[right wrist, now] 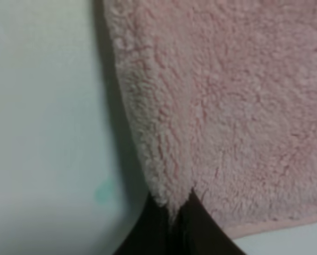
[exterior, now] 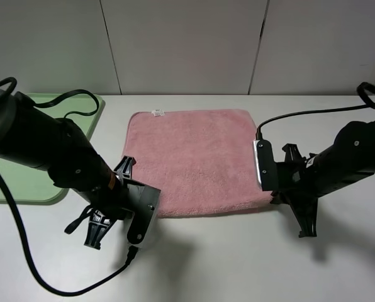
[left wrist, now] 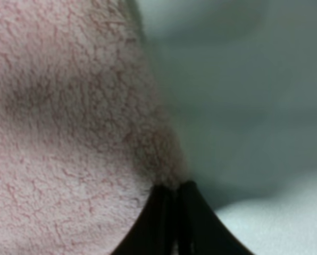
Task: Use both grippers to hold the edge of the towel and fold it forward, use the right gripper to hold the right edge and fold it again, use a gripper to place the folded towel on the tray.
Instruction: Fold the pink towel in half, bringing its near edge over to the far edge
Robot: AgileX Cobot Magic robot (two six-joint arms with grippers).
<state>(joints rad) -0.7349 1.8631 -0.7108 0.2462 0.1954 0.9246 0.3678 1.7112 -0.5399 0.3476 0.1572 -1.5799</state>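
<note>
the towel (exterior: 197, 160) lies flat and open in the middle of the white table (exterior: 238, 264). its small white tag (exterior: 157, 113) sits on the far edge, near the far left corner. the near edge of the towel (exterior: 212, 212) runs from left to right, and the two grippers stand at its two ends.

the left gripper (left wrist: 173, 196) is at the near left corner. in the left wrist view its black fingers are pressed together with the fluffy pink corner pinched between them, so it is closed on the cloth. the right gripper (right wrist: 174, 212) is at the near right corner. its fingers are also pressed together and a bit of the hem goes in between them, so it too is closed on the cloth.

from both grippers the rest of the towel stretches away, toward the far edge with the tag. i judge that the first fold must carry the near edge in this direction, both arms going together so the edge keeps straight.

the light green tray (exterior: 17, 182) lies at the left side of the table, apart from the towel and partly covered by the left arm. it is nearer to the left arm.
</note>
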